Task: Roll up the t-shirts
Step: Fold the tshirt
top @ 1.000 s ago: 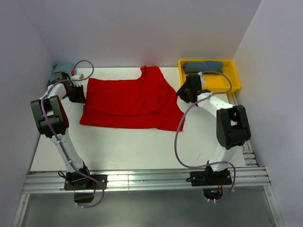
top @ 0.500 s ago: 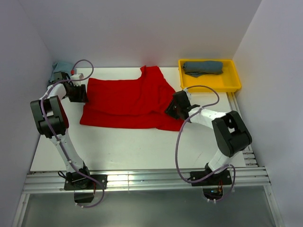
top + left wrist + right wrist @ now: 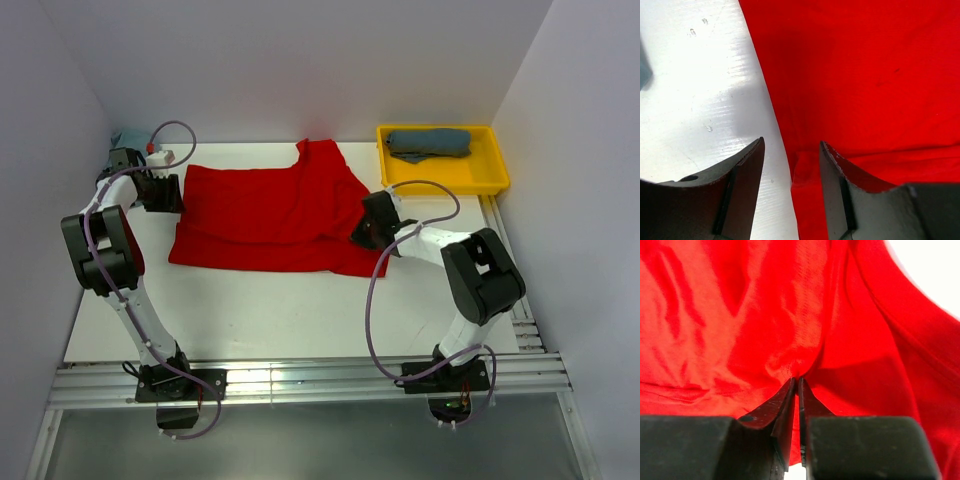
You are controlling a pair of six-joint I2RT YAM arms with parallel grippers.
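Observation:
A bright red t-shirt (image 3: 270,215) lies spread and partly folded across the white table. My left gripper (image 3: 180,195) is open at the shirt's left edge; in the left wrist view (image 3: 791,150) its fingers straddle the cloth edge (image 3: 805,170). My right gripper (image 3: 358,232) is shut on a pinch of the red shirt's right side, with cloth bunched at the fingertips in the right wrist view (image 3: 798,380). A dark slate-blue shirt (image 3: 428,142) lies rolled in the yellow tray (image 3: 490,180). A light teal shirt (image 3: 122,140) shows at the far left corner.
The yellow tray stands at the back right of the table. White walls (image 3: 300,60) close in the back and sides. A metal rail (image 3: 300,378) runs along the near edge by the arm bases.
My right gripper has moved from beside the yellow tray down and left onto the red shirt's right side and shut on it. The left arm shifted slightly.

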